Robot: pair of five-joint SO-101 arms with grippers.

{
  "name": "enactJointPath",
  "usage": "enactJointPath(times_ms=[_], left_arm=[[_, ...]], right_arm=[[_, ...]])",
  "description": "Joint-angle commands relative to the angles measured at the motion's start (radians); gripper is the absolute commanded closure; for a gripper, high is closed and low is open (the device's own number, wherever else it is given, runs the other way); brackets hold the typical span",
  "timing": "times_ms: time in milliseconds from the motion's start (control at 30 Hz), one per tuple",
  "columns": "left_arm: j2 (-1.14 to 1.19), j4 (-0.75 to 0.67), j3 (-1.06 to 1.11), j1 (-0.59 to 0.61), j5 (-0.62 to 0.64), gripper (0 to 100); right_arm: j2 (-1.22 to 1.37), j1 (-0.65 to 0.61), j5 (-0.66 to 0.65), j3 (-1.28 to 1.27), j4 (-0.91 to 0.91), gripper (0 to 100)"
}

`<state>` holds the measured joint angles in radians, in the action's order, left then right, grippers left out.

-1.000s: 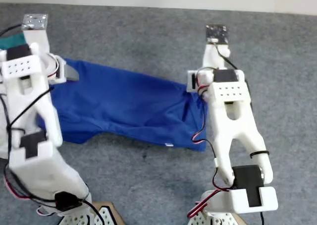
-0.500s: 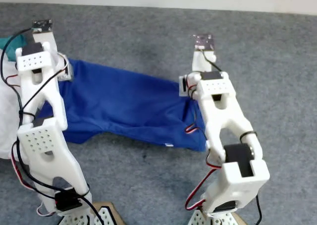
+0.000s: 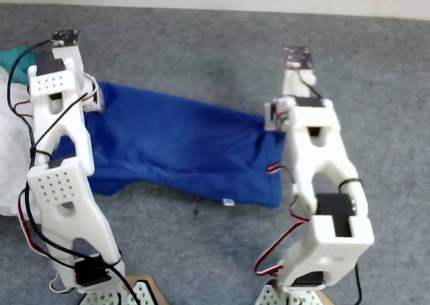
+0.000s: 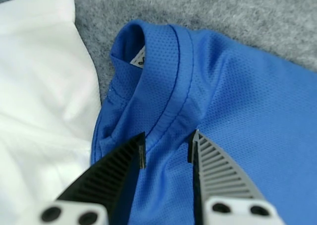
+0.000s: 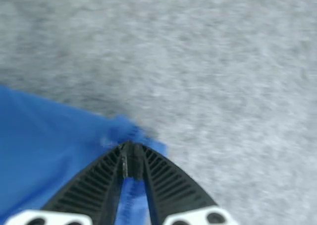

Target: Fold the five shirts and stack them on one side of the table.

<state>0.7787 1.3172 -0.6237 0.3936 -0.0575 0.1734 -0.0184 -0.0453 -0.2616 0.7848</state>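
1. Locate the blue shirt on the grey desk. It lies spread across the middle of the desk between the two arms. Its collar end is at the left and its other end is at the right.
2. Check the left end effector at the left end of the blue shirt. Its jaws stand a narrow gap apart, one on each side of the collar seam, and it holds nothing. You cannot tell from the views whether the tips touch the fabric.
3. Note the label inside the collar, on the side away from the left end effector.
4. Check the right end effector at the far right corner of the blue shirt. Its jaws are closed together with blue fabric pinched between them. Bare desk lies beyond and to the right of that corner.
5. Note the lower edge of the blue shirt in the high view. It runs unevenly, with the right end reaching nearer to you than the left end.
6. Locate the white shirt at the left edge of the desk. It lies just beside the collar end of the blue shirt, bunched rather than flat.
7. Locate the teal garment at the far left, beyond the white shirt and partly behind the left arm.
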Motion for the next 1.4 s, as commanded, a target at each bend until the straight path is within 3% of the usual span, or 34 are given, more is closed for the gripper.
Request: enactJointPath(times_ms=[0, 200, 467, 633, 1033, 1367], left_arm=[[-0.005, 0.003, -0.044, -0.018, 0.012, 84], [-0.005, 0.003, -0.044, -0.019, 0.012, 84], [-0.005, 0.003, -0.044, -0.024, 0.014, 84], [-0.005, 0.003, -0.044, -0.024, 0.014, 84], [-0.005, 0.003, -0.044, -0.022, 0.014, 84], [-0.005, 0.003, -0.044, -0.022, 0.014, 84]], right_arm=[[-0.015, 0.053, -0.02, 0.008, -0.016, 99.1], [-0.022, 0.045, -0.008, 0.042, -0.015, 99.1], [-0.012, -0.137, 0.044, 0.12, -0.015, 99.1], [0.048, -0.176, 0.044, 0.117, -0.039, 99.1], [0.163, 0.007, -0.021, 0.122, -0.044, 99.1], [0.162, 0.077, -0.046, 0.12, -0.044, 99.1]])
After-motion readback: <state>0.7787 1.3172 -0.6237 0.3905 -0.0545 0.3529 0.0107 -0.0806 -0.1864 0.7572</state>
